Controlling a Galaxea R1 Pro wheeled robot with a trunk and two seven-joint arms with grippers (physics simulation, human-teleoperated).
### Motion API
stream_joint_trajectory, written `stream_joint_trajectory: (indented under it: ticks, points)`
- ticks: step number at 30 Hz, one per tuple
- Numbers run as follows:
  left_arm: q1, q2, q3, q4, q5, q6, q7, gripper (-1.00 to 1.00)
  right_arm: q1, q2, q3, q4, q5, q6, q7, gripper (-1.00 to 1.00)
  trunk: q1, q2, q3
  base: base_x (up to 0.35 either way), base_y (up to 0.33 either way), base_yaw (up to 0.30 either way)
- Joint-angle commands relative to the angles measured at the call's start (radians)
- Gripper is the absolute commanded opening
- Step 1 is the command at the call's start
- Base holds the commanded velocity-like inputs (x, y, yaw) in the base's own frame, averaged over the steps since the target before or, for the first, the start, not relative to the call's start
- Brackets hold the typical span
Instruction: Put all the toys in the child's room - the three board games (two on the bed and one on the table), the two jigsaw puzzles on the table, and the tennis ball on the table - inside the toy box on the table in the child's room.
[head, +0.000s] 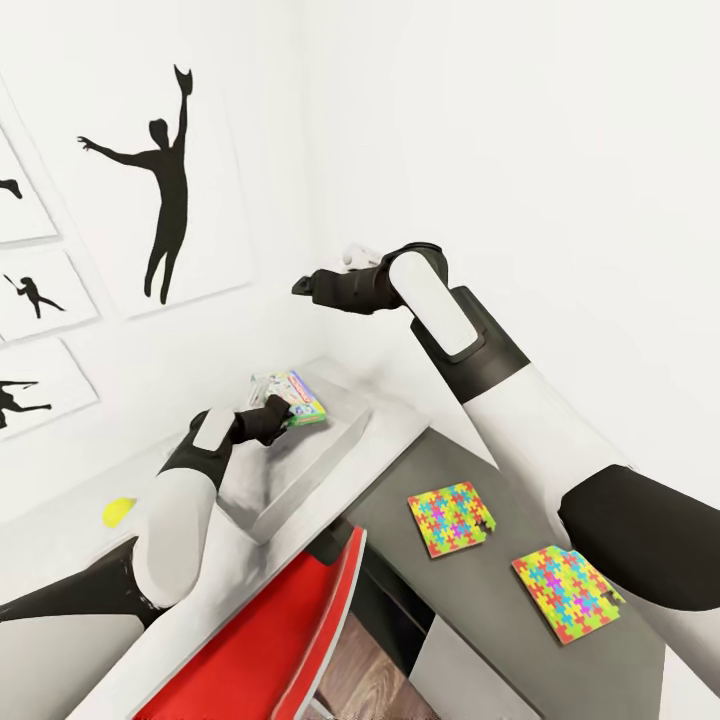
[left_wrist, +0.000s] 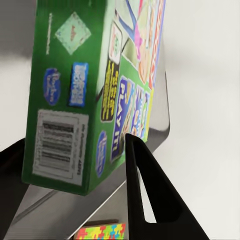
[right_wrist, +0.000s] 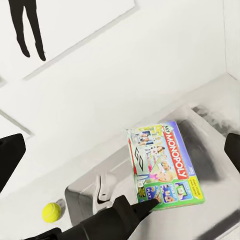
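Left gripper (head: 283, 412) clenched on one edge of a board game (right_wrist: 165, 167), fingers (left_wrist: 145, 190) pinching the green side panel; box tilted over the toy box (head: 330, 455), one end low inside, not yet lying flat. Right gripper (head: 305, 287) raised near the wall above the far end of the bin, fingertips (right_wrist: 10, 155) spread wide and holding nothing. Likely risks: letting go while tilted, so the box lands propped on the sloping wall or tips over the rim; thin edge grip slipping early. White-and-green lid lettered MONOPOLY, barcode on the side. Tennis ball (head: 118, 512) yellow-green, on the table (head: 60, 530) near its wall edge, apart from the bin. Two bright jigsaw puzzles (head: 452, 518) flat on the darker grey top (head: 480, 600), well apart from the bin.
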Motion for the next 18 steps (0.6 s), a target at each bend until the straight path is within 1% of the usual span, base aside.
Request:
stream_joint_trajectory:
  ticks: [1,6,18]
  points:
    - [-0.001,-0.003,0.004,-0.002,0.011,0.006,0.01,-1.0,-0.002,0.0,0.001,-0.001,-0.01,0.0,-0.011,1.0,0.001,-0.002,-0.004,0.0,0.0,0.0]
    - [-0.001,-0.014,-0.011,-0.002,0.01,0.001,0.01,-1.0,-0.011,0.0,-0.001,-0.003,-0.011,0.001,-0.011,1.0,0.001,-0.002,-0.012,0.0,0.0,0.0]
    - [-0.001,-0.027,-0.015,-0.001,0.01,-0.013,0.01,-1.0,-0.027,0.0,-0.001,-0.001,-0.012,0.001,-0.011,1.0,0.001,-0.002,-0.031,0.0,0.0,0.0]
